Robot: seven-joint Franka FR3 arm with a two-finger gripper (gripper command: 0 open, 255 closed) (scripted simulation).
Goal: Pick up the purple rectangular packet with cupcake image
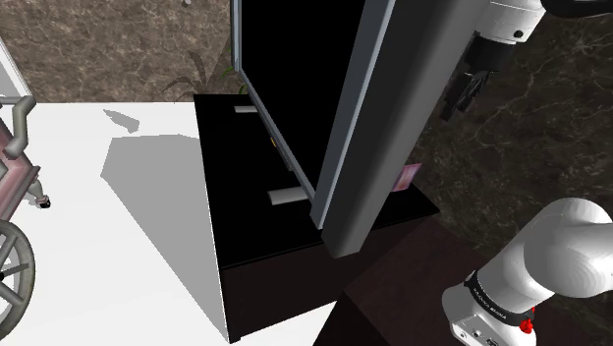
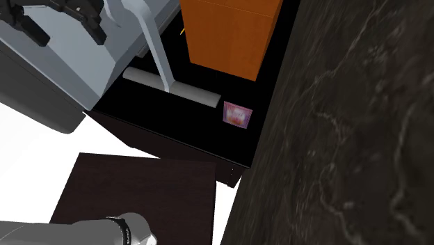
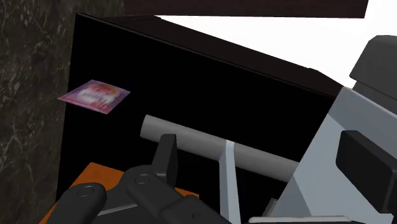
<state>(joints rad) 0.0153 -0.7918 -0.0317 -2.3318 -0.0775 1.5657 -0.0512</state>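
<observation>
Eyes down on the black table (image 2: 188, 129), folks, where the purple packet (image 2: 236, 115) lay flat near a corner, its pink cupcake picture facing up. It sat just beside the dark marbled surface (image 2: 348, 104) that ran along the table's edge. It was near the end of the grey bar (image 2: 174, 85) at the foot of the grey-framed screen (image 1: 365, 128), but not touching it. Beyond it in the second exterior view stood an orange box (image 2: 229, 35), apart from the packet. In the shoulder view a pink corner of the packet peeked out past the screen's grey edge, on that view's right.

And the gripper (image 1: 464, 98)? It hung from the white arm (image 1: 565, 246), up by the screen's right side in the shoulder view, well apart from the packet. Jaws apart or together? Could not tell, not from these angles. In the wrist view the packet lay out past the grey bar with nothing touching it.

Off at the shoulder view's left, a wheelchair (image 1: 15, 246) stood on the white floor (image 1: 98, 226), and the dark brown stand (image 2: 139, 195) sat close against the table.
</observation>
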